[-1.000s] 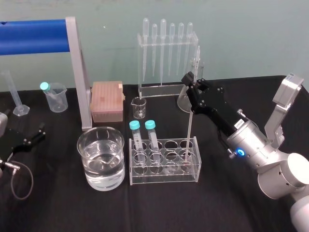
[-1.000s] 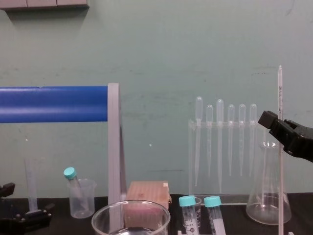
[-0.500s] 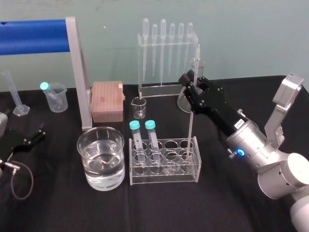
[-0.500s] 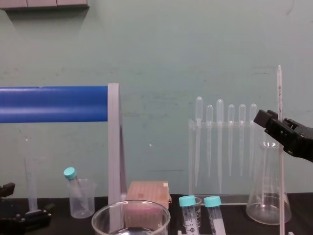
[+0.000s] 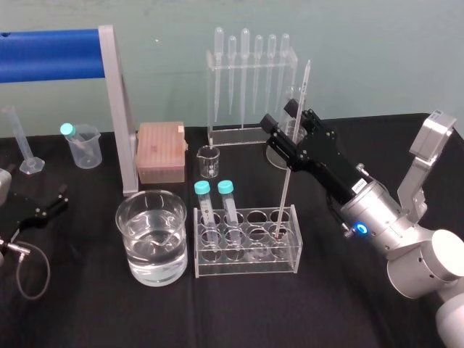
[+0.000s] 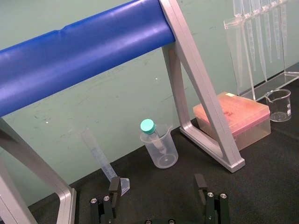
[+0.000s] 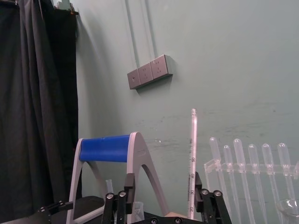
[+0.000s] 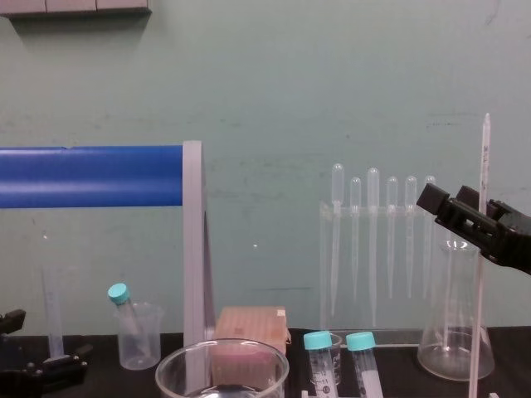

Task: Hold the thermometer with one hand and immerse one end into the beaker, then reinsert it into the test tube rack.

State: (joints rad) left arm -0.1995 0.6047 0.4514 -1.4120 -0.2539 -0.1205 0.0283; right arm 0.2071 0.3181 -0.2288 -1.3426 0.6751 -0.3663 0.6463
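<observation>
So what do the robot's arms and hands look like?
The right gripper is long and black with two fingers and a small white label. It sits on a thick silver wrist with a glowing blue light and rounded silver joints. The left gripper is black too, with a thin cable looping beside it.

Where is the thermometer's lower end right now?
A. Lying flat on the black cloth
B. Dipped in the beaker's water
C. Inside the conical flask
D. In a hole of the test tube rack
D: the thermometer stands slightly tilted with its lower end in a hole at the right end of the test tube rack, well apart from the beaker.
</observation>
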